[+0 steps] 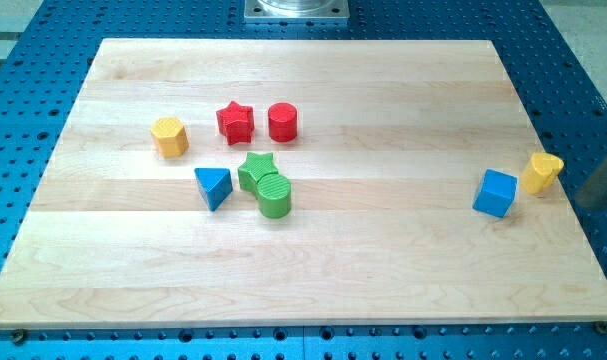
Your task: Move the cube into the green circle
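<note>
worktop (313, 280): light wood board on a blue perforated base; you see all of it. Its lower third carries no blocks.
green cylinder (274, 196): lowest block in frame, left of centre. This is your green circle. It touches the green star at its upper left.
green star (255, 170): just above-left of the green cylinder, in contact with it.
blue triangle (213, 187): just left of the green pair, with a small gap to the star.
blue cube (495, 193): your task block. It sits at the right of the frame near the worktop's right edge, at about the same height in frame as the green cylinder and well apart from it, with bare board between the two.
yellow block (542, 172): rounded, possibly heart-shaped; you can't be sure at this size. It is just up-right of the blue cube, close to the board's right edge. It doesn't touch the cube.
my tip: visible, but blurred. A blurred grey-brown shape (605, 182) cuts in at the right frame edge, right of the yellow block and over the blue base. It is the rod, and its lower end shows there, blurred by motion.
end effector: a plain rod with no jaws, so you can't read any spread or closed state here.
yellow hexagon (169, 136): upper left of the frame, alone, left of the red pair.
red star (235, 122): above the green pair, just left of the red cylinder.
red cylinder (283, 122): right beside the red star with a narrow gap.
metal mount (297, 9): grey plate at the top edge, centre, beyond the board.
</note>
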Robot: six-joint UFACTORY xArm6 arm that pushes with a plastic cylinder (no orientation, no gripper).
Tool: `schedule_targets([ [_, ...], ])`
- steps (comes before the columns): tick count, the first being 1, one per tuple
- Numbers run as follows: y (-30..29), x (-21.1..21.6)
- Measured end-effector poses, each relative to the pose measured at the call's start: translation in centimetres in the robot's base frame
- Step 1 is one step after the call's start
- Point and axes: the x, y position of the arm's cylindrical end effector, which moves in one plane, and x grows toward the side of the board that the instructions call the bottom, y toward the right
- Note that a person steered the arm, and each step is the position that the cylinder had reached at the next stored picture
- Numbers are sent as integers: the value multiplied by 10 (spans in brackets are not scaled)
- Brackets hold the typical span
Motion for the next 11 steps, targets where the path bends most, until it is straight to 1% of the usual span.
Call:
schedule_targets([
  [1,-66,-15],
  [3,34,-32],
  [4,-50,-50],
  [5,-135,-46],
  [6,-11,-40],
  [7,-59,-6],
  [8,-129,35],
  [9,-147,21],
  [10,-269,19],
  [11,-255,19],
])
